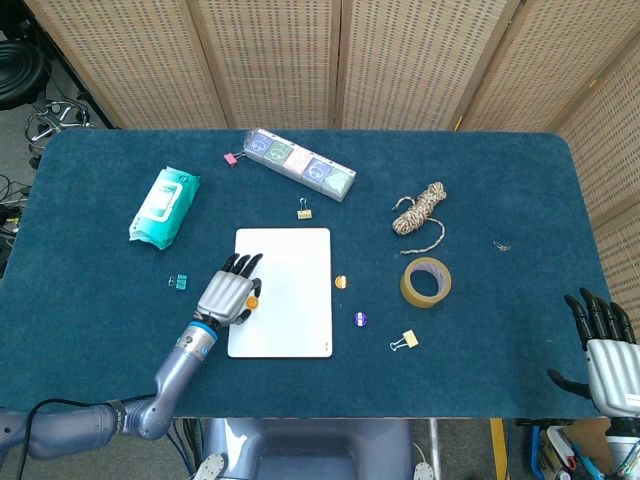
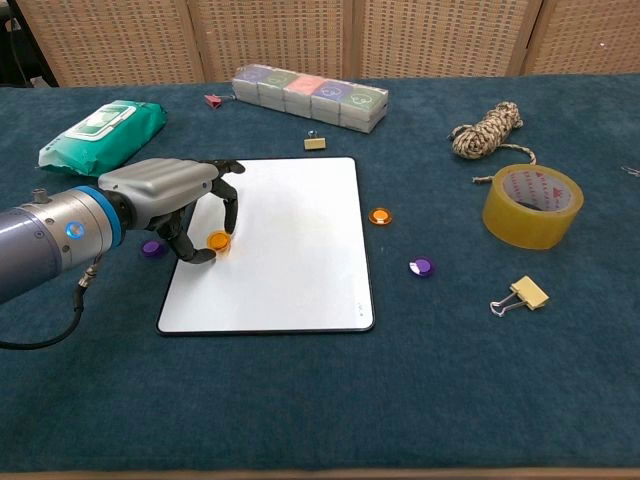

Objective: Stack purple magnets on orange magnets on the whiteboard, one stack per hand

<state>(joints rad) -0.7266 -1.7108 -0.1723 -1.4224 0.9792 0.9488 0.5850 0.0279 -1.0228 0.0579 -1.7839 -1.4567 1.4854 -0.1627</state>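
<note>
My left hand (image 2: 170, 200) (image 1: 228, 292) pinches an orange magnet (image 2: 218, 241) (image 1: 252, 299) over the left part of the whiteboard (image 2: 290, 250) (image 1: 290, 300); whether the magnet touches the board I cannot tell. A purple magnet (image 2: 153, 248) lies on the cloth just left of the board, under my forearm. A second orange magnet (image 2: 379, 216) (image 1: 341, 282) and a second purple magnet (image 2: 421, 267) (image 1: 360, 319) lie right of the board. My right hand (image 1: 605, 345) is open near the table's front right corner, holding nothing.
A tape roll (image 2: 532, 205), a rope bundle (image 2: 487, 130) and a yellow binder clip (image 2: 525, 293) lie to the right. A wipes pack (image 2: 102, 130), a row of coloured boxes (image 2: 310, 97) and small clips (image 2: 315, 142) sit toward the back.
</note>
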